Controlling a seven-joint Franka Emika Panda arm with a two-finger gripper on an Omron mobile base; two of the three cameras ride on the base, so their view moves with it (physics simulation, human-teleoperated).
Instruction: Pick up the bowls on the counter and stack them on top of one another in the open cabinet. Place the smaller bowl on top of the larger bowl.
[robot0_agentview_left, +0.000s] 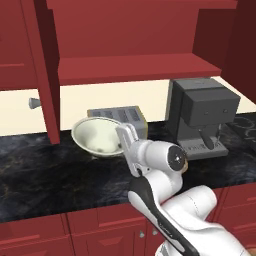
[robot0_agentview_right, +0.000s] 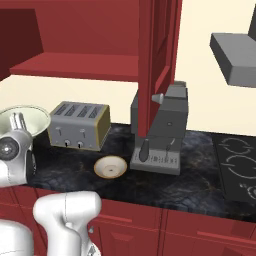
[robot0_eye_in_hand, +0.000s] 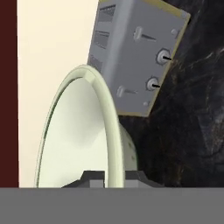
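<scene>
The gripper (robot0_agentview_left: 125, 134) is clamped narrow on the large bowl's (robot0_agentview_left: 96, 136) right rim, holding it tilted just above the counter (robot0_agentview_left: 40, 170). The cabinet shelf (robot0_agentview_left: 135, 67) lies above and beyond; the small bowl (robot0_agentview_right: 110, 167) waits to the right.

The larger bowl (robot0_agentview_left: 97, 135) has its 3 o'clock rim hidden behind the hand (robot0_agentview_left: 126, 134); the toaster (robot0_agentview_left: 120, 117) is partly covered too.
</scene>
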